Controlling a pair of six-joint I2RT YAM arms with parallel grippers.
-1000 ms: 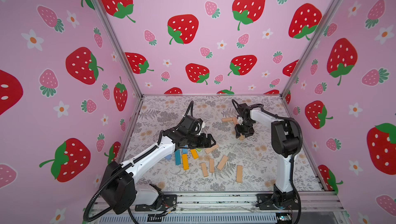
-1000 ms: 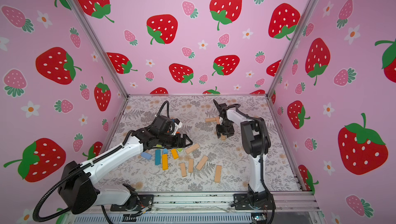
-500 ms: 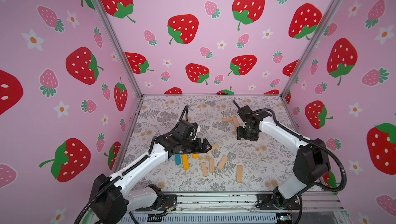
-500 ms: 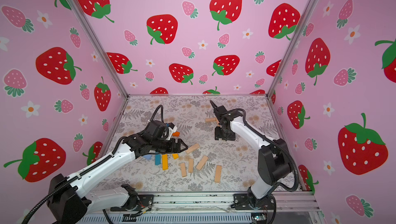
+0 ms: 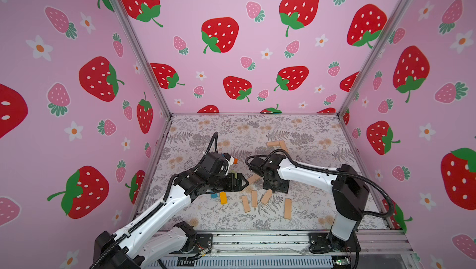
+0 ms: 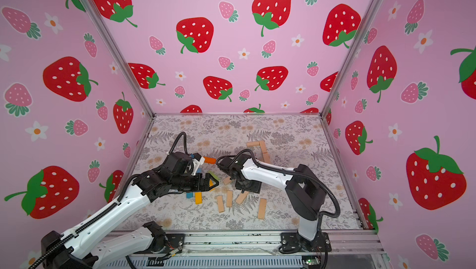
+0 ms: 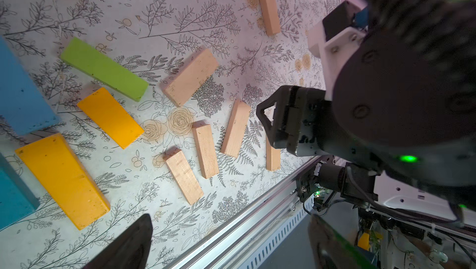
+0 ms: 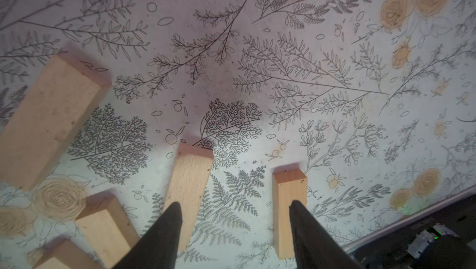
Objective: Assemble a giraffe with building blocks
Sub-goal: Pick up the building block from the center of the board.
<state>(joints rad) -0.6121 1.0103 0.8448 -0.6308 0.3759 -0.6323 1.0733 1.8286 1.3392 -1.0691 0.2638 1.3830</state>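
Barely started, I'd say: only a few tan blocks (image 5: 276, 143) sat joined in an L, well beyond the right gripper (image 8: 234, 203). That one hung partly spread and empty, right over loose tan bars (image 8: 190, 177). The left gripper (image 5: 243, 182) gaped wide, empty too, above the coloured blocks (image 7: 110, 116). Nearly all the build was left.

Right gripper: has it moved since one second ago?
Yes. The right gripper has come forward, away from the tan pair at the back, and now hangs over the loose tan blocks.

Left gripper (image 7: 229, 220) jaws wide, right gripper (image 8: 235, 203) apparently half-open, only the right one low
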